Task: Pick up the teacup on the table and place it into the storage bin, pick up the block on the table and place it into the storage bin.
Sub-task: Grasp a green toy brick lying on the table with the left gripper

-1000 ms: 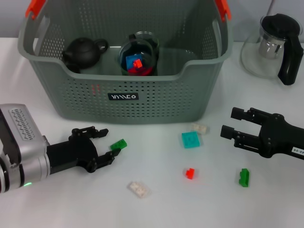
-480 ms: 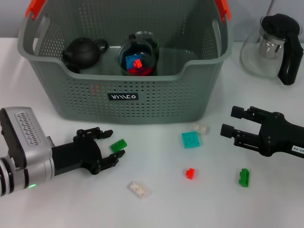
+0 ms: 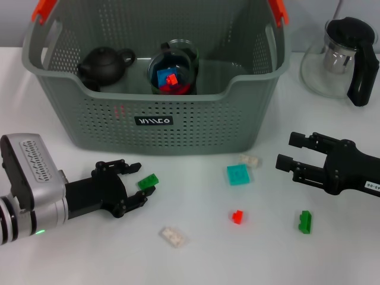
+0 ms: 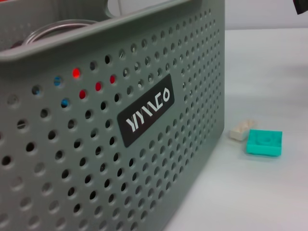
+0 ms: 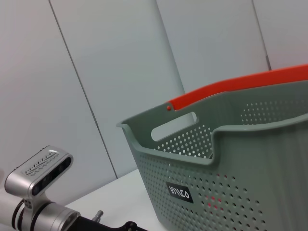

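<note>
The storage bin point(image 3: 178, 127) stands at the back of the white table, and its perforated front wall point(image 4: 147, 109) fills the left wrist view. Inside it stands a glass teacup point(image 3: 172, 74) holding red and blue blocks. A small green block point(image 3: 148, 181) lies on the table in front of the bin. My left gripper point(image 3: 142, 180) is low over the table, open, with its fingertips on either side of that block. My right gripper point(image 3: 285, 152) hovers open at the right with nothing between its fingers. The bin point(image 5: 231, 159) also shows in the right wrist view.
A black teapot point(image 3: 107, 64) sits in the bin. Loose on the table are a teal block point(image 3: 238, 174), a white block point(image 3: 250, 160), a red block point(image 3: 237, 217), another green block point(image 3: 305, 221) and a white block point(image 3: 173, 237). A glass kettle point(image 3: 347, 56) stands back right.
My left gripper has slid forward and right, bringing its open fingertips up around the green block. The right gripper and the blocks have not moved.
</note>
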